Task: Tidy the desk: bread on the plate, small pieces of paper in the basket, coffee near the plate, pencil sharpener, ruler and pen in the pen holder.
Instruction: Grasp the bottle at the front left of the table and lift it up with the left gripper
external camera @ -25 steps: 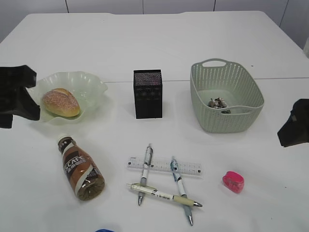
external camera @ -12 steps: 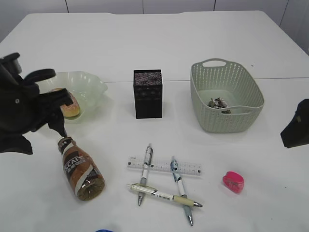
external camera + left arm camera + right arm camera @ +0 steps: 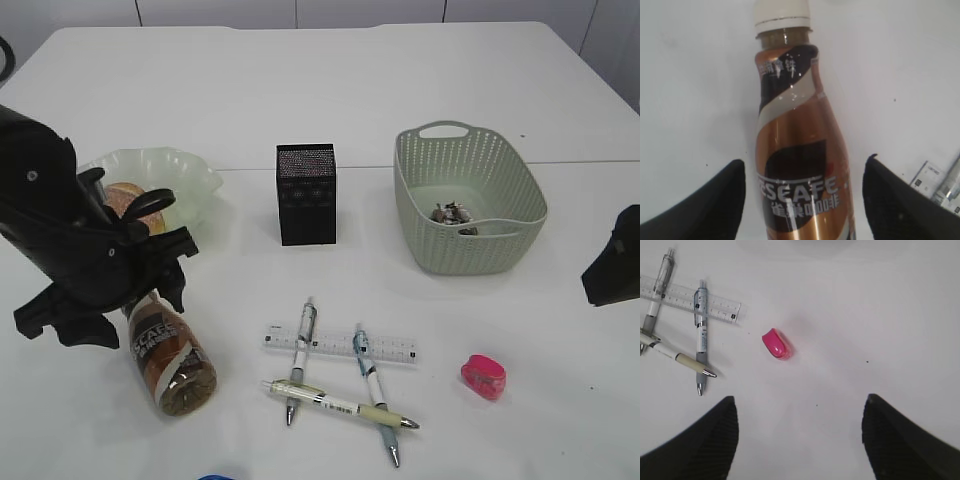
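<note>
The coffee bottle [image 3: 799,150] lies on its side on the bench, just in front of the plate [image 3: 190,180]. The left pincer [image 3: 802,200] is spread open astride it, not yet gripping. It should be closed on the body, then the bottle stood upright beside the plate.

Bread roll [image 3: 125,196] lies on the ruffled green plate [image 3: 190,172]. Paper scraps [image 3: 452,213] lie inside the basket [image 3: 505,190]. Coffee bottle [image 3: 170,355] lies on its side below the plate. Two of the three pens [image 3: 370,378] cross the clear ruler [image 3: 398,348]. Pink pencil sharpener [image 3: 483,376] lies apart to their right. Black pen holder [image 3: 306,193] stands upright.
</note>
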`<state>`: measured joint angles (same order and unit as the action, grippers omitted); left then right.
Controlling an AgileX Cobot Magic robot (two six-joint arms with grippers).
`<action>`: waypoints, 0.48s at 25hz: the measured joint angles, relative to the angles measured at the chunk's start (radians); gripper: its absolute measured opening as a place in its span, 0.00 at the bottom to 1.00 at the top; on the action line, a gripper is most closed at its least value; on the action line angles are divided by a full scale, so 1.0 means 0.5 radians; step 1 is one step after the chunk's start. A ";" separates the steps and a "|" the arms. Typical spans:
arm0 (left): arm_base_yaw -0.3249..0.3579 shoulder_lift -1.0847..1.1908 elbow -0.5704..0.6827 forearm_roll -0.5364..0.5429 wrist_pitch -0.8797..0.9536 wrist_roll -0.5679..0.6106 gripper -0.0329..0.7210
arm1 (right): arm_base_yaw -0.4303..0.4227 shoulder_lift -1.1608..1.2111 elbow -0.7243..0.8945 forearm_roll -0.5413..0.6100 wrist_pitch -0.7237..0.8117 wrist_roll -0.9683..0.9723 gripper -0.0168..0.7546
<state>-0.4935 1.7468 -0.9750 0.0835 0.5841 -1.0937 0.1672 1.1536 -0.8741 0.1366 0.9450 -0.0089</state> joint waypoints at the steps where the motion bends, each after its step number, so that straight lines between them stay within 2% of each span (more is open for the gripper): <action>1: 0.000 0.030 0.000 -0.005 -0.014 0.000 0.75 | 0.000 0.000 0.000 0.000 0.000 0.000 0.75; 12: 0.000 0.241 -0.004 -0.017 -0.112 -0.040 0.76 | 0.000 0.000 0.000 -0.015 0.000 0.000 0.75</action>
<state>-0.4935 1.8674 -0.9768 0.0750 0.5279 -1.1134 0.1672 1.1536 -0.8741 0.1289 0.9450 -0.0089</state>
